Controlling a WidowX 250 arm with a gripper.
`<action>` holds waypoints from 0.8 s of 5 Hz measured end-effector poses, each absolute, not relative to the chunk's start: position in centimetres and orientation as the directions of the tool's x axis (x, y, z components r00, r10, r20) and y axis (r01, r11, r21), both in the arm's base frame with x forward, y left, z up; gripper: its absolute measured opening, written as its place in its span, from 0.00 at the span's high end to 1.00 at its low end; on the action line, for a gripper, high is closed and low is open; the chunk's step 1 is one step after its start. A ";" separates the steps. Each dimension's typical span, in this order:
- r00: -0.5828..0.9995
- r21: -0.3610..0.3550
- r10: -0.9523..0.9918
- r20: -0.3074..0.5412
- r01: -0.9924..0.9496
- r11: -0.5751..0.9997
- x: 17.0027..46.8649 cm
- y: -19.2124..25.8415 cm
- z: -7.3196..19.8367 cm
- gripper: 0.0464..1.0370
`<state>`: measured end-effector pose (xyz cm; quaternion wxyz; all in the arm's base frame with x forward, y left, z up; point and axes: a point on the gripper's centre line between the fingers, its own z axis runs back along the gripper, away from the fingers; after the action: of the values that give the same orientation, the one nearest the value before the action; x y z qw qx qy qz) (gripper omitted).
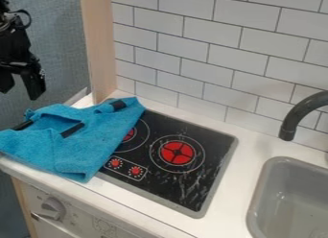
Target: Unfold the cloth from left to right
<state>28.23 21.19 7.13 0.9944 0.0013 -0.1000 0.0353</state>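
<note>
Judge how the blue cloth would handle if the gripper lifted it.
The cloth looks floppy, lying in loose folds, so it would probably sag when lifted. Its fuzzy-looking surface probably isn't slippery. The dark strips on it look straight and might bend less.

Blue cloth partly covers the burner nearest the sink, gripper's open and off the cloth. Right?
Wrong burner. The camera view shows the blue cloth partly covering the far burner, the one away from the sink; the near burner is uncovered. The rest holds: gripper open and off the cloth.
</note>
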 end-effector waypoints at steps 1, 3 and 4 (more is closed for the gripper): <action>0.981 -0.021 0.077 0.179 -0.075 0.997 28.0 21.0 6.2 0.04; 0.980 -0.048 0.112 0.164 -0.106 0.993 28.5 20.2 5.3 0.04; 0.982 -0.068 0.097 0.160 -0.087 0.994 29.3 18.9 4.9 0.04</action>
<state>29.31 18.95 4.90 0.9951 -0.0305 -0.0819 0.0462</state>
